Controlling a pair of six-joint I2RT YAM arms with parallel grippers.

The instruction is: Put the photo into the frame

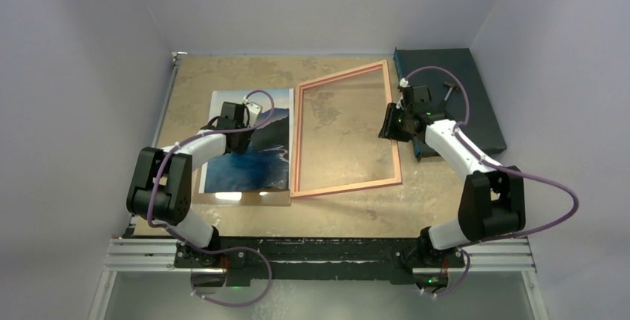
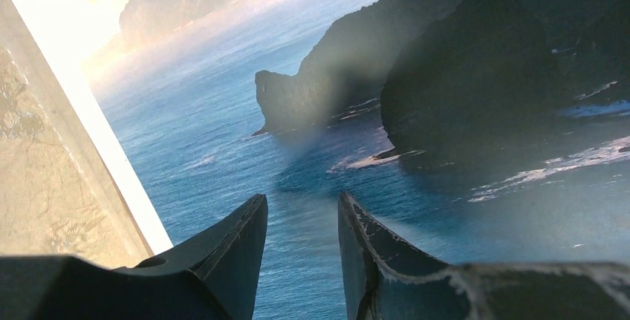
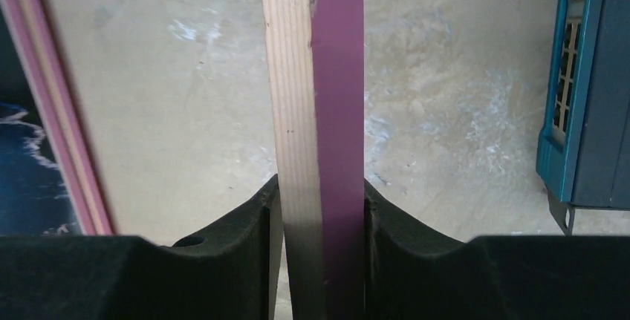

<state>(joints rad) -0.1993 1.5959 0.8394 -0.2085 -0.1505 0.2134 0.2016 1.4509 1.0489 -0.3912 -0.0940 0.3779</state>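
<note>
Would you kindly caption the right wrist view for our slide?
Right claw clamped on the frame rail, over the sandy table.

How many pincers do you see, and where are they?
2: left pincer, open, over the photo; right pincer shut on the frame's right rail. None hidden.

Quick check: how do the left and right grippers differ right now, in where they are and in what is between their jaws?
The left gripper is over the photo; the right gripper is at a long rail of the frame. The left gripper's jaws stand apart with nothing between them; the right gripper's jaws press that rail from both sides. Both have black fingers.
</note>
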